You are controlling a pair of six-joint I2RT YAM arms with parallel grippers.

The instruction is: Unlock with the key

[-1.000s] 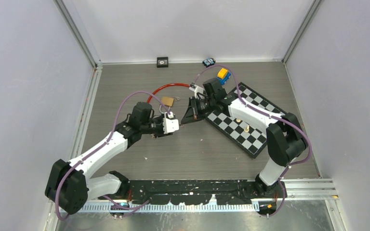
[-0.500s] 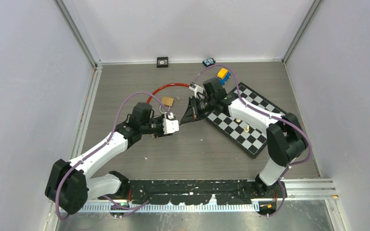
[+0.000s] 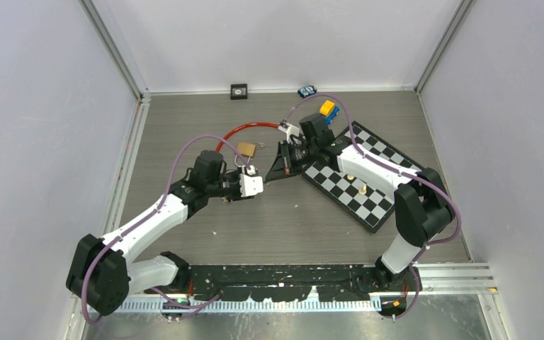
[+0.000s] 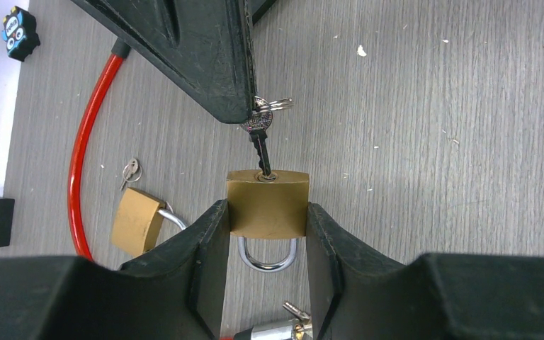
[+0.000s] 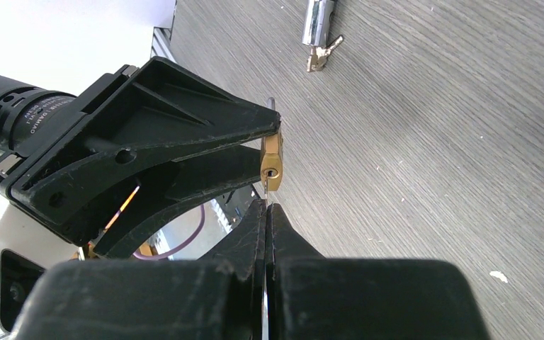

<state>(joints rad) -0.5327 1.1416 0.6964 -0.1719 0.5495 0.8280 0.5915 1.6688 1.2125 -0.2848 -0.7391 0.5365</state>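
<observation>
My left gripper (image 4: 267, 230) is shut on a brass padlock (image 4: 267, 204), held above the floor with its keyhole facing away and its steel shackle toward the wrist. My right gripper (image 5: 266, 205) is shut on a small key (image 4: 258, 134), whose blade tip sits in the padlock's keyhole. In the right wrist view the padlock (image 5: 271, 163) shows edge-on just past my fingertips. From above, the two grippers meet near the table's middle, the left gripper (image 3: 255, 183) to the left and the right gripper (image 3: 275, 173) to the right.
A second brass padlock (image 4: 137, 222) with a key (image 4: 132, 170) lies beside a red cable lock (image 4: 88, 134). A silver lock cylinder (image 5: 316, 25) lies nearby. A chessboard (image 3: 363, 177) with pieces sits at right. Small objects (image 3: 238, 91) lie by the back wall.
</observation>
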